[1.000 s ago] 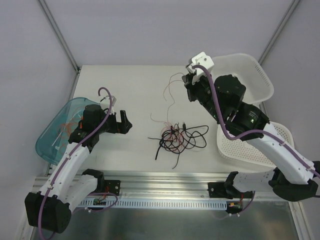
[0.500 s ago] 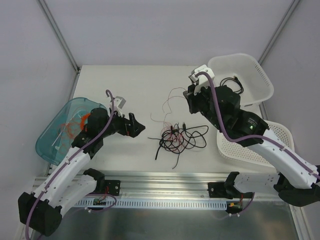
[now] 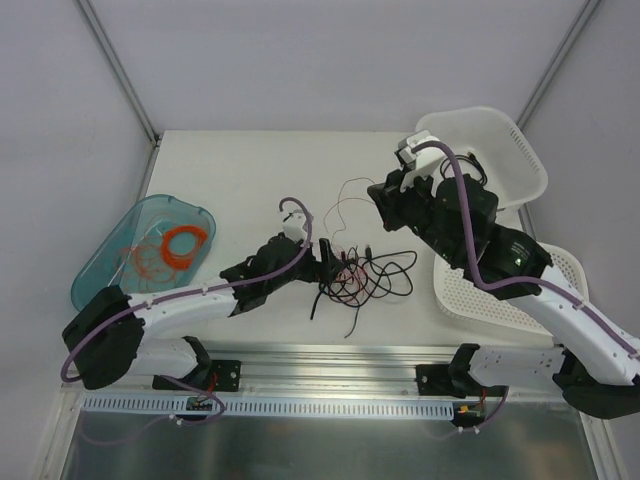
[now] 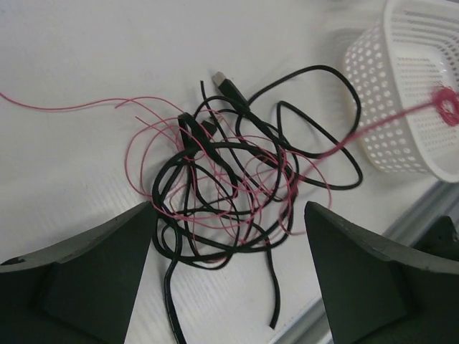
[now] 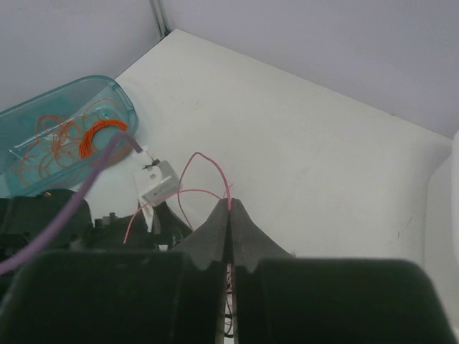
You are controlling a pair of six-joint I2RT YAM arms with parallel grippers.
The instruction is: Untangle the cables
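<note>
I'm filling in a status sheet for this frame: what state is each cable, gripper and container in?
cables: tangled, lying on the table.
left gripper: open, poised at the tangle.
right gripper: shut, pinching a red strand of the cables.
teal tray: holds an orange coil.

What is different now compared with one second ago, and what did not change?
The left gripper swung right, away from the teal tray, up to the left edge of the cables. Its jaws are open around them, not gripping yet. The right gripper shifted slightly toward the near edge, jaws still shut on a thin red wire. The tangle and the tray stayed in place.
</note>
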